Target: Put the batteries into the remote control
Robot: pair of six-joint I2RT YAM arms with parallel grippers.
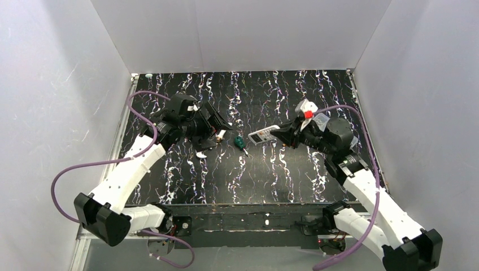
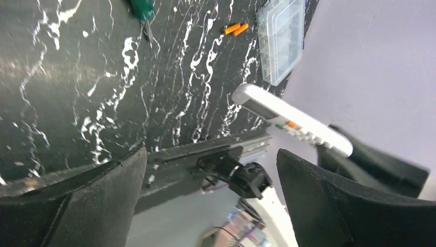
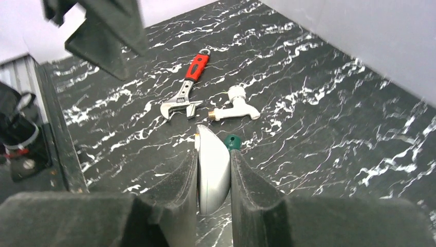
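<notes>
1. Left wrist view shows the batteries lying loose, side by side on the bench. They are well apart from the remote control and on the far side of it in this view.
2. With both cells still out on the bench, I judge the loading not yet begun; both remain to be picked up and seated.
3. The remote control is held up off the bench by the right arm. Its jaws pinch the handset by its long edges, with the free end pointing toward the left arm.
4. The left arm's jaws are spread wide with nothing between them, and they face the remote control across a gap.
5. The battery recess is not visible in any view. I cannot tell whether its cover is on or off, so opening it may still be left to do.
6. A clear plastic box lies just beside the batteries, also beyond the remote control. It shows internal compartments, but what they hold is too blurred to name.
7. Just past the remote control's free end lies a green-handled screwdriver. Further out are a white tap fitting and a red-handled wrench; none of them touches the handset.
</notes>
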